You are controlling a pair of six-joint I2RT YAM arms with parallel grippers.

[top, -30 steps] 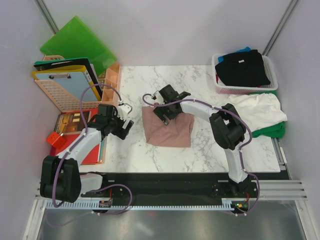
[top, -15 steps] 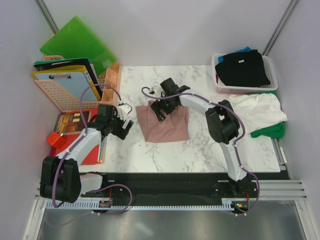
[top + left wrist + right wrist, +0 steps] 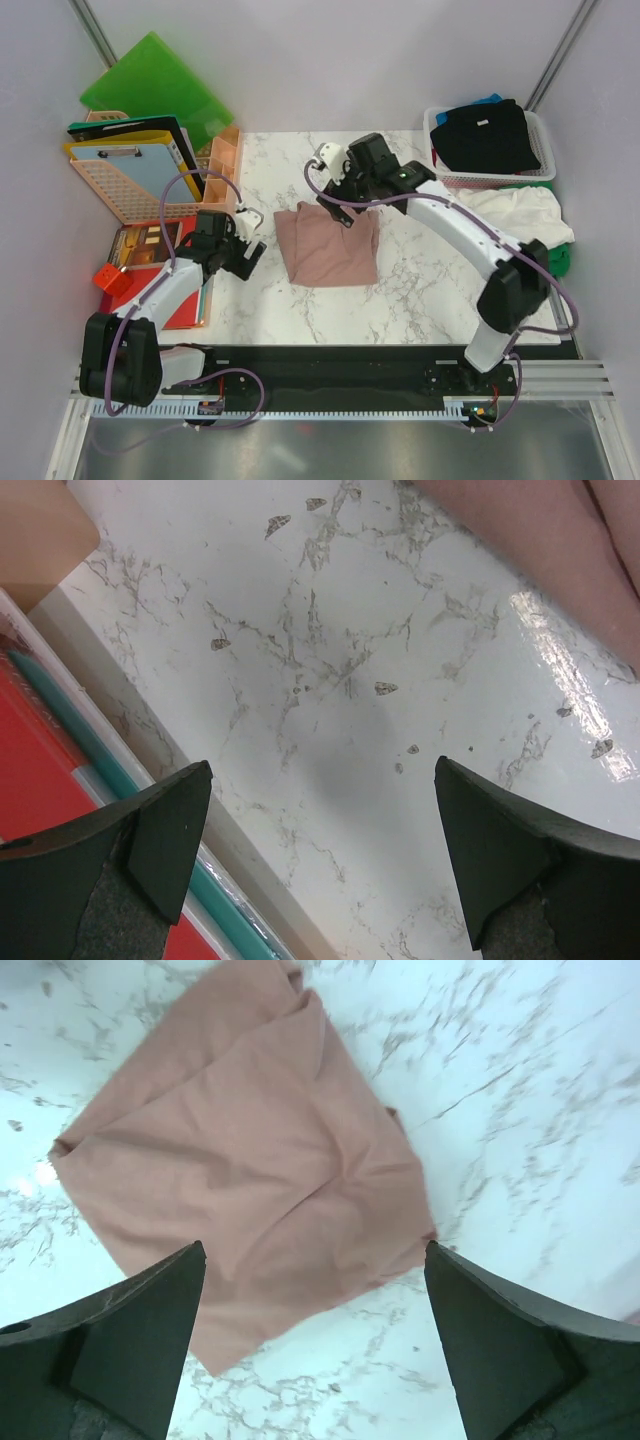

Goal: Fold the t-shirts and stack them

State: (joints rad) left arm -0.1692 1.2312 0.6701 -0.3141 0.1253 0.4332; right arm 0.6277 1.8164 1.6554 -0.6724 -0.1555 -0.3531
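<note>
A dusty pink cloth t-shirt point(image 3: 328, 245), folded into a rough rectangle, lies flat in the middle of the white marble-patterned surface point(image 3: 420, 290). The right gripper point(image 3: 338, 192) hangs above the shirt's far edge, jaws spread wide with nothing between them; from its wrist camera the cloth lies below, clear of both fingers. The left gripper point(image 3: 247, 252) sits just to the shirt's left over bare marble, also wide and empty. A black t-shirt point(image 3: 485, 135) fills the white plastic basket point(image 3: 437, 172) at far right.
</note>
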